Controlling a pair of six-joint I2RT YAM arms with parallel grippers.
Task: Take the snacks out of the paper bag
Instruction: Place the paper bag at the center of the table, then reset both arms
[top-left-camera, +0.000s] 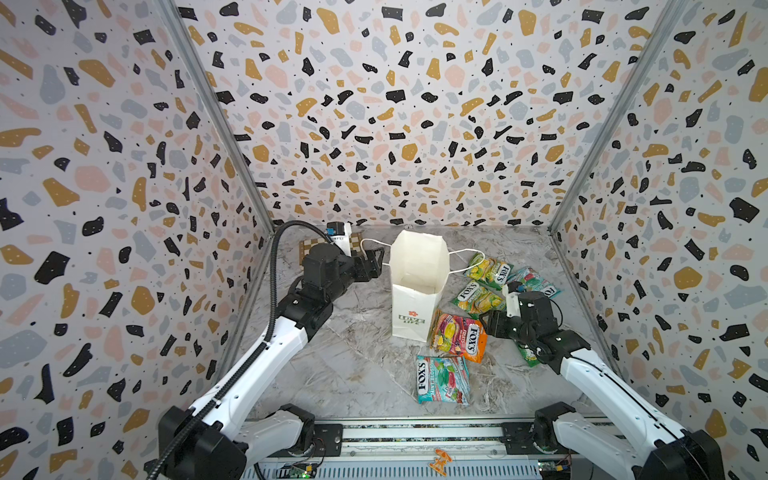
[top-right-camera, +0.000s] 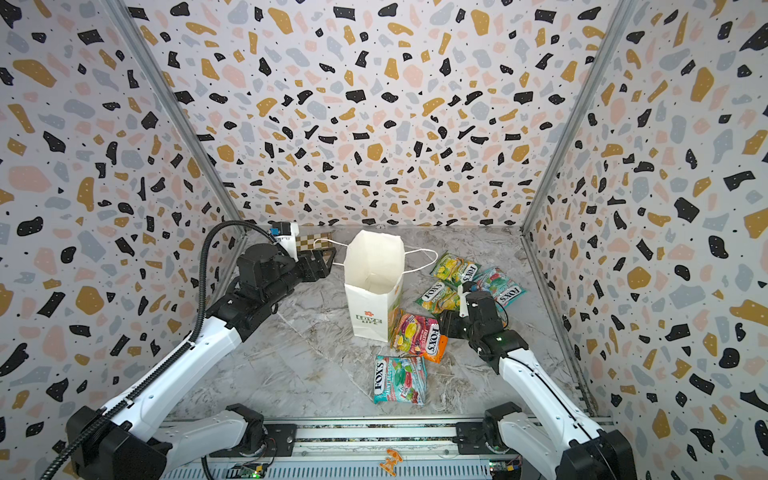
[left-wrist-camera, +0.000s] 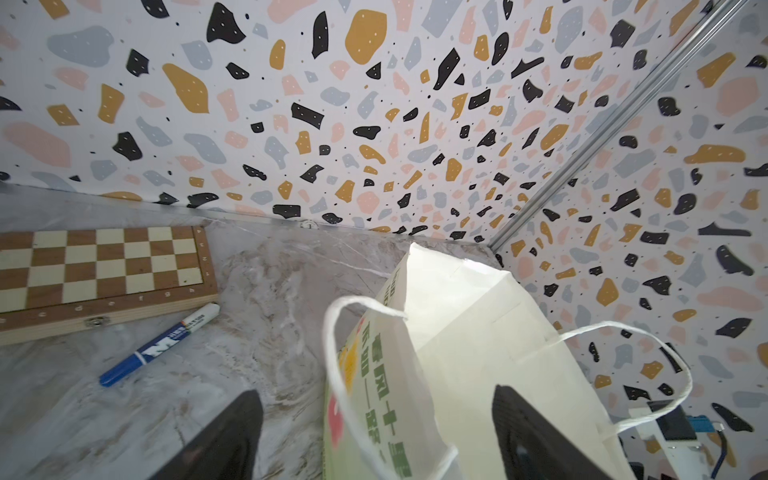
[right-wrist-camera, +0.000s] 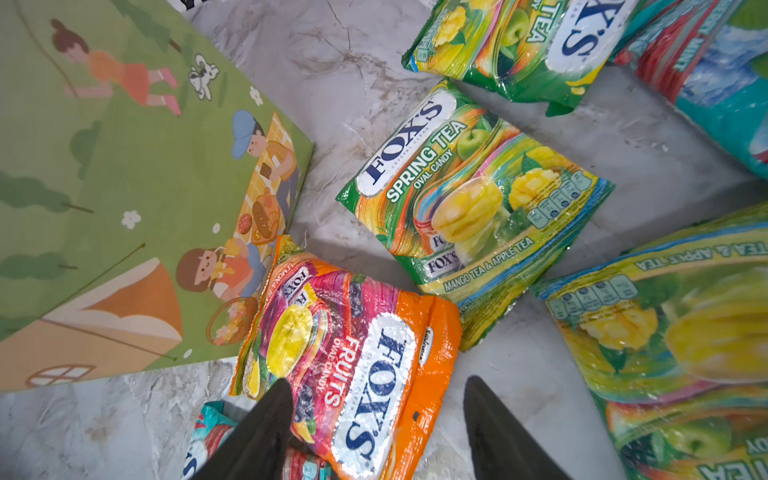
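Bag (top-left-camera: 409, 309) stands upright mid-table, mouth open, and in both top views the inside looks white and bare, no pkt showing. Snacks are out: six on the table (top-left-camera: 332, 374) on the right arm's side of the bag, orange pkt (top-left-camera: 459, 336) leaning at its foot, teal pkt (top-left-camera: 442, 380) nearest the rail, one green pkt half under the right arm.

L gripper (left-wrist-camera: 376, 391) sits at the bag's rim, jaws spread wide, gripping nothing; wrist view shows the bag wall and a cord handle (left-wrist-camera: 332, 374) between the fingers, unpinched. R gripper (right-wrist-camera: 376, 381) hovers low over the orange pkt, jaws apart, empty too.

So, my read: unloading's done, bar the exit. Doing it well:
- L backs off along its own line, away from the bag, jaws kept wide. That cord loop is right there and a snag would likely tip a light, empty bag.
- No sideways swing: chessboard (left-wrist-camera: 104, 270) and marker (left-wrist-camera: 160, 345) lie close by.
- R goes up first, then back; glossy pkts slide easily, and one finger overlaps the orange pkt in the wrist view.
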